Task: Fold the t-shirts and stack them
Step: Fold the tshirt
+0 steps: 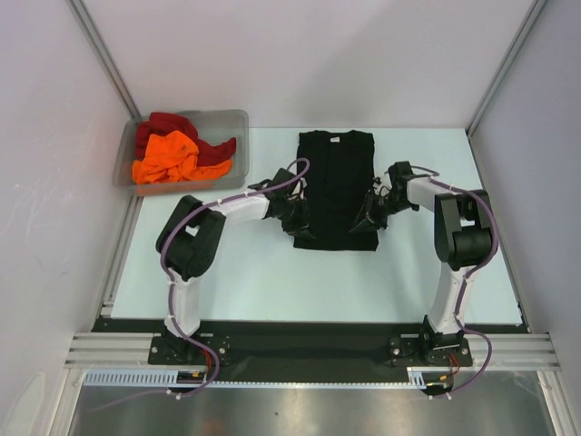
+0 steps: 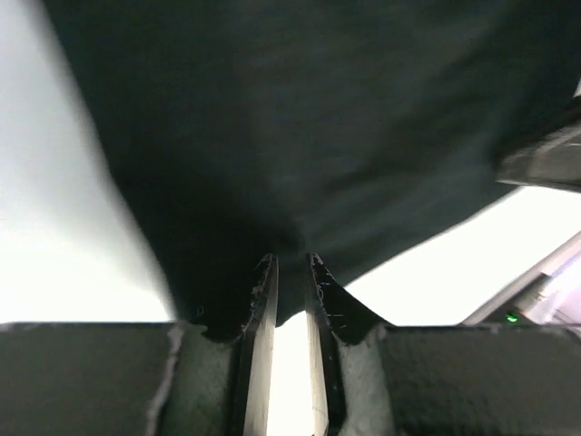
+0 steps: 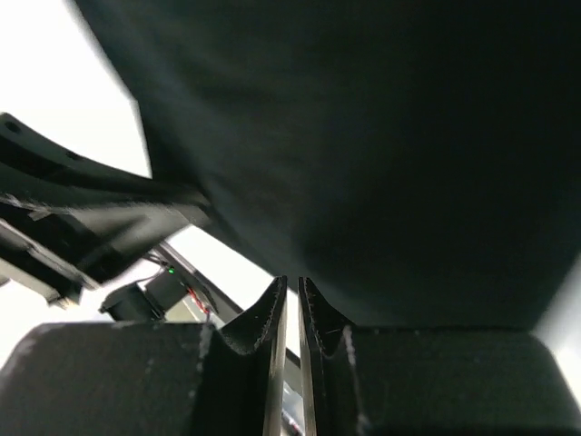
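We see the black t-shirt (image 1: pixel 334 182) lying flat at the middle of the table (image 1: pixel 272 282), its collar at the far end. The left gripper (image 1: pixel 297 224) sits at its near left corner and the right gripper (image 1: pixel 368 218) at its near right corner. In both wrist views the jaws stand narrow, holding nothing, just above the shirt near its near edge. The orange t-shirt (image 1: pixel 165 156) and the dark red t-shirt (image 1: pixel 163 123) lie crumpled together in the clear grey bin (image 1: pixel 241 127) at the far left.

Walls: plain pale grey panels (image 1: pixel 300 54), back and both sides.
Table: whitish top (image 1: pixel 263 272), mid-frame.
Rail: aluminium (image 1: pixel 109 350), lower frame.
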Tool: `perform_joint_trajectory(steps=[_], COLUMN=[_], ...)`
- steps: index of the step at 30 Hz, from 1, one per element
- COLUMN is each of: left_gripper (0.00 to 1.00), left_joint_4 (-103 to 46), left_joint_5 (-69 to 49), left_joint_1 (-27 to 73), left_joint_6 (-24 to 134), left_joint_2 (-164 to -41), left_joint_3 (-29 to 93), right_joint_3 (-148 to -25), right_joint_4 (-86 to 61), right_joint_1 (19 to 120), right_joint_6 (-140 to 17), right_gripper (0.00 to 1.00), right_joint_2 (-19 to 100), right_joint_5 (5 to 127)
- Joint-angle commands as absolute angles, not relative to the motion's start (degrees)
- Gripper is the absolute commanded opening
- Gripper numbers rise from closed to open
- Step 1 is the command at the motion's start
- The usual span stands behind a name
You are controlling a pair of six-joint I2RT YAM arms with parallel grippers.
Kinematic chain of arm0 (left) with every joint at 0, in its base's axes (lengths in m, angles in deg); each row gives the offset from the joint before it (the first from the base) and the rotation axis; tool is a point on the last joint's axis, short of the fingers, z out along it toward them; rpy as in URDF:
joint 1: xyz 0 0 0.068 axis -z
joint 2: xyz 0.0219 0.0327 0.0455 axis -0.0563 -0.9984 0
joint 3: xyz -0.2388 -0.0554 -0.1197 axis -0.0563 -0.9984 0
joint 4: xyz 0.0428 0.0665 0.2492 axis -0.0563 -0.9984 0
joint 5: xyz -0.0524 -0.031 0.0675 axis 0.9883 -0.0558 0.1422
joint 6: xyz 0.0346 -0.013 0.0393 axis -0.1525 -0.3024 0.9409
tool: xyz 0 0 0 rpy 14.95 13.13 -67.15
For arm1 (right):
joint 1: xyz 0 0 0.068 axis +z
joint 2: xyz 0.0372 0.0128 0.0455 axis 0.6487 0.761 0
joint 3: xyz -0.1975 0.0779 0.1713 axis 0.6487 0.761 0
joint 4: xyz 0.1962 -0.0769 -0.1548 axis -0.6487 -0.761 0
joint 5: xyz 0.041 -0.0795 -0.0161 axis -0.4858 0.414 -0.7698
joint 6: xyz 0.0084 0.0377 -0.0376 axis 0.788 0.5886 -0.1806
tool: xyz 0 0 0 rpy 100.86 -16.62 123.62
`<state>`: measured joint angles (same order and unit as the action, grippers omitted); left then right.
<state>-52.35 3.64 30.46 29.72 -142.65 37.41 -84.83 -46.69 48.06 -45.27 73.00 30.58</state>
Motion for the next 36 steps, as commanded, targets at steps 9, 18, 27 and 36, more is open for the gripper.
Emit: perform_joint_trajectory(steps=[9,18,27,36], left_gripper=[0.23,0.32,0.28,0.28], left_joint_4=[-53.6,-53.2,-47.7,-52.6], left_joint_5=[-2.1,1.8,2.2,-1.9], left_joint_1=[29.3,30.9,26.6,28.8], left_joint_6=[36.9,32.9,32.7,35.9], left_joint_2=[-135.9,-131.6,-134.9,-126.1], left_joint_3=[29.1,31.7,22.3,20.3], right_joint_3=[-73.5,-79.2,-76.4,-70.4], right_joint_4=[-48.9,-48.7,-42.3,-47.3], right_joint_1=[41.1,48.7,49.1,40.8], right_joint_6=[-49.6,-45.2,-43.3,-49.3], right_gripper=[0.14,0.18,0.18,0.18], right_joint_2=[68.5,64.3,70.5,63.2], right_joint_5=[38.3,36.6,33.3,37.0])
